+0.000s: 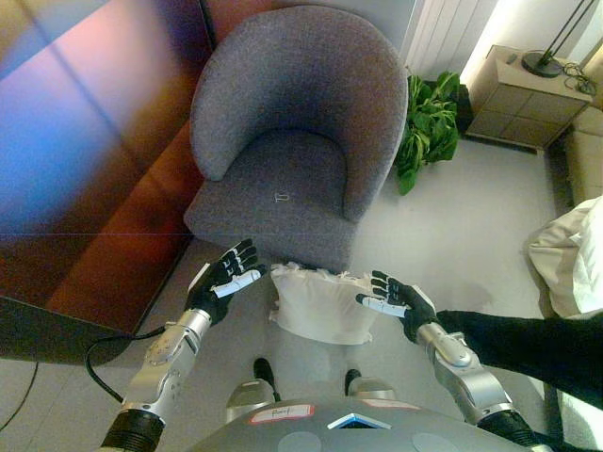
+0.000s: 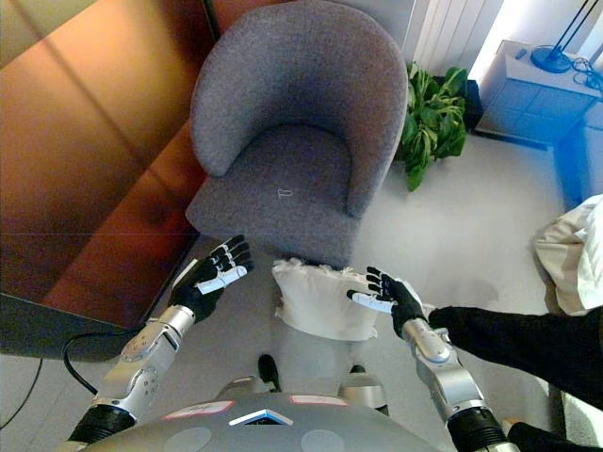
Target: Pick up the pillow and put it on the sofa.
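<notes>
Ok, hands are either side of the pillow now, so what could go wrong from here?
1. Both the left hand and the right hand are open and not yet gripping; the soft white pillow may sag or slip from a squeeze.
2. The pillow lies against the front of the grey armchair, so lifting could snag it on the seat edge.
3. A person's dark sleeve reaches near the right arm.

You'll find no text, label, number or sign here that can be read; a small pale mark on the chair [image 1: 283, 196] seat is too tiny to make out.
</notes>
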{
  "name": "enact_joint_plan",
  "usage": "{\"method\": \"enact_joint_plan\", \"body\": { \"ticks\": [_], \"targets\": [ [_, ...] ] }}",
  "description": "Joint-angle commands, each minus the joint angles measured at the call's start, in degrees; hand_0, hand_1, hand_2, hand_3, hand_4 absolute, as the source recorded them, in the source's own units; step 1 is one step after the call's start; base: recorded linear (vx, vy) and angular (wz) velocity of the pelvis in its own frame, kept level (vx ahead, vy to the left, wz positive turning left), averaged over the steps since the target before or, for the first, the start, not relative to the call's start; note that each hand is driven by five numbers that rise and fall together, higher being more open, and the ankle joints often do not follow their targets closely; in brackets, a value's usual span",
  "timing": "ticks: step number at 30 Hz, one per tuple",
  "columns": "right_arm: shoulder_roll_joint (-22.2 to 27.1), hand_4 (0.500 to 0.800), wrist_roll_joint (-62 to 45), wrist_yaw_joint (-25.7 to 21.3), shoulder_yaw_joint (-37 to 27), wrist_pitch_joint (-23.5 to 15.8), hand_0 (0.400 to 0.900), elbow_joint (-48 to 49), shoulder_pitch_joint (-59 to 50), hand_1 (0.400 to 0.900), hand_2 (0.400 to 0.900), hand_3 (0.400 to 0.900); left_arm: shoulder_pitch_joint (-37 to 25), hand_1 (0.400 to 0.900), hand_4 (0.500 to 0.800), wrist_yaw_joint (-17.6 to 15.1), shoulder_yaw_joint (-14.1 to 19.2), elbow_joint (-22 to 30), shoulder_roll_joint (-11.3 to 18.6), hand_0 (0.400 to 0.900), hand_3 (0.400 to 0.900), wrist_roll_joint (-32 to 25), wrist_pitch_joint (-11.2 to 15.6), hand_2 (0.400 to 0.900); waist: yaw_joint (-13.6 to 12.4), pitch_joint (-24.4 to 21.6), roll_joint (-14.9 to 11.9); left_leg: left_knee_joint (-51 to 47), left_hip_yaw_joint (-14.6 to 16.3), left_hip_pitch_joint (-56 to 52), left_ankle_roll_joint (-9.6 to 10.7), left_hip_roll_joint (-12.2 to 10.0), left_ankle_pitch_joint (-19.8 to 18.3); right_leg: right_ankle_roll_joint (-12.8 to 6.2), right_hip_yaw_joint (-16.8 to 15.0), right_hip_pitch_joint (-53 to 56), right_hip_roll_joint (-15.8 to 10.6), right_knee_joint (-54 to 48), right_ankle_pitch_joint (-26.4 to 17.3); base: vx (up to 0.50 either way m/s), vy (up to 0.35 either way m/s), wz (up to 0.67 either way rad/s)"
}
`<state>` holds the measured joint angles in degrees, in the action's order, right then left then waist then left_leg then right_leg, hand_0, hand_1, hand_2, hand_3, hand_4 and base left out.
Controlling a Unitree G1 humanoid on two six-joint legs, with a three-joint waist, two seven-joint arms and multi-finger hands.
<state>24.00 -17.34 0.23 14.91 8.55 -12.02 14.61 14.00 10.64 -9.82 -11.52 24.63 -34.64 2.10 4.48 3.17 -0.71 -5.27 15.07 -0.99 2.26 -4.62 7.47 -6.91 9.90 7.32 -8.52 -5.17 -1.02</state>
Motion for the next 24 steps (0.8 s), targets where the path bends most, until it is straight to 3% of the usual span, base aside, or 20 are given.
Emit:
{"method": "enact_joint_plan", "body": {
  "ticks": [1,4,12,24],
  "targets": [
    [-0.67,0.800,-0.06,-1.17,-0.84,-4.41,0.900,1.98,-6.32,0.900,0.900,0.900,-5.58,0.900,0.800,-0.05,2.46,1.03,0.82,0.900,0.900,-0.40,5.78,0.900,-0.86,1.06,-0.49,0.27,-1.00,-3.84,0.18,-0.80,-5.87,0.44,2.18,-2.28,2.37,0.17,-1.97,0.00,0.000,0.00],
    [-0.51,0.800,0.22,-0.90,-1.16,-4.37,0.900,2.05,-5.72,0.900,0.900,0.900,-4.87,0.900,0.800,0.94,2.85,1.25,0.60,0.900,0.900,-1.02,4.64,0.900,-0.86,0.78,-0.53,0.27,-0.78,-3.98,0.36,-0.97,-5.88,0.30,2.40,-2.14,2.29,0.17,-1.91,0.03,-0.006,-0.01],
    [0.37,0.800,3.72,-1.72,-2.19,-5.41,0.900,2.47,-4.47,0.900,0.900,0.900,-3.96,0.900,0.800,0.27,3.24,1.60,1.10,0.900,0.900,-0.56,5.29,0.900,-0.66,0.76,-0.61,0.27,-0.67,-3.86,0.29,-0.99,-5.81,0.25,2.35,-2.36,2.41,0.17,-2.07,0.02,-0.007,0.00],
    [3.71,0.800,18.63,-7.11,-0.70,-5.28,0.900,-3.17,-8.94,0.900,0.900,0.900,-6.06,0.900,0.800,0.98,3.24,1.19,2.90,0.900,0.900,0.03,5.77,0.900,-1.49,2.33,-0.45,0.27,-1.06,-3.62,0.21,-1.15,-5.94,0.45,2.72,-2.78,2.28,1.32,-1.30,0.04,-0.017,0.04]
  ]
}}
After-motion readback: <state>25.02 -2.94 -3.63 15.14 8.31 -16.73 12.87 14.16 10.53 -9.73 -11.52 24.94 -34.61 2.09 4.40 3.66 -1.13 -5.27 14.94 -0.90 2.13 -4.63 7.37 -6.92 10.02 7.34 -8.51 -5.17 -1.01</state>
